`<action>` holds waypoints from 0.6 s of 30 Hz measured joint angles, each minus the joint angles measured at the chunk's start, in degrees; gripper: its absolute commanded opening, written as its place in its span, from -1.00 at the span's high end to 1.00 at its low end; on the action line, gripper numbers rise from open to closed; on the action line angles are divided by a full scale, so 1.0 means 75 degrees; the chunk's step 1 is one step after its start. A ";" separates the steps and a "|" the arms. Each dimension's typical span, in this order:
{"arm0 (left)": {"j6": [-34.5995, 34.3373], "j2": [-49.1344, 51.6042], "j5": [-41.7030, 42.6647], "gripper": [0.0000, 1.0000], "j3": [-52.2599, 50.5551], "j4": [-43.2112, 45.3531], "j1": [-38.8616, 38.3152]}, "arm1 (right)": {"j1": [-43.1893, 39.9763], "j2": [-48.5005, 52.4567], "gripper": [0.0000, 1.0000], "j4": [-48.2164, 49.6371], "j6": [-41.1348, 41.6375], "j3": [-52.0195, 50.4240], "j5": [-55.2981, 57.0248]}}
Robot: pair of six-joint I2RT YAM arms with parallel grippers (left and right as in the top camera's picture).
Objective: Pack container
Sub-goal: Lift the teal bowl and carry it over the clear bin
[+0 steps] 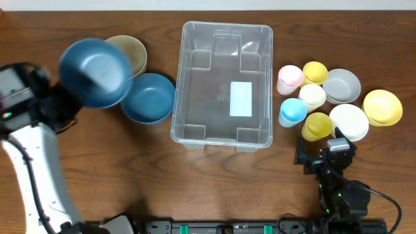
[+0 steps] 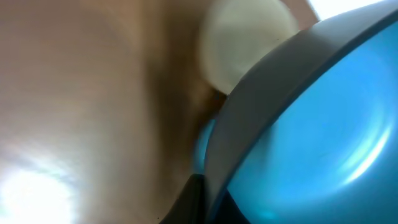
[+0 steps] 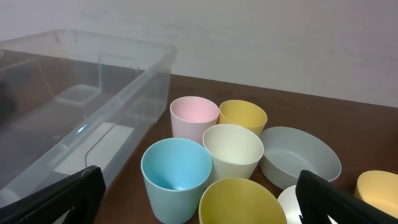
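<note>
— Overhead, container position?
— Large clear plastic rectangular container [image 1: 195, 97] mid-table; white label [image 1: 240, 99] on base, writing unreadable.
— Grippers?
— Left gripper [image 2: 198, 199] grasps round blue bowl [image 1: 95, 71]; right gripper [image 3: 199, 190] spread, empty.

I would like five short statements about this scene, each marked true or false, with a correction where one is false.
1. The container holds no bowls or cups. True.
2. The left tool holds a pink cup. False: it holds a dark blue bowl, raised above the table.
3. The right tool is open and holds nothing. True.
4. The pink cup stands on the left arm's side of the container. False: it stands on the right arm's side, among the other cups.
5. A second blue bowl lies on the left arm's side of the container. True.
</note>
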 measured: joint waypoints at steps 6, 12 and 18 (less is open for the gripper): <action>0.0023 -0.0012 0.0219 0.88 0.0562 0.0312 -0.1687 | 0.0000 0.0000 -0.99 0.0000 0.0000 0.0000 0.0000; 0.0498 -0.0015 0.0309 0.88 0.1026 0.0836 -0.3171 | 0.0000 0.0000 -0.98 0.0000 0.0000 0.0000 0.0000; 0.1116 -0.0012 -0.0111 0.89 0.1046 0.1037 -0.4240 | 0.0000 0.0000 -0.98 0.0000 0.0000 0.0000 0.0000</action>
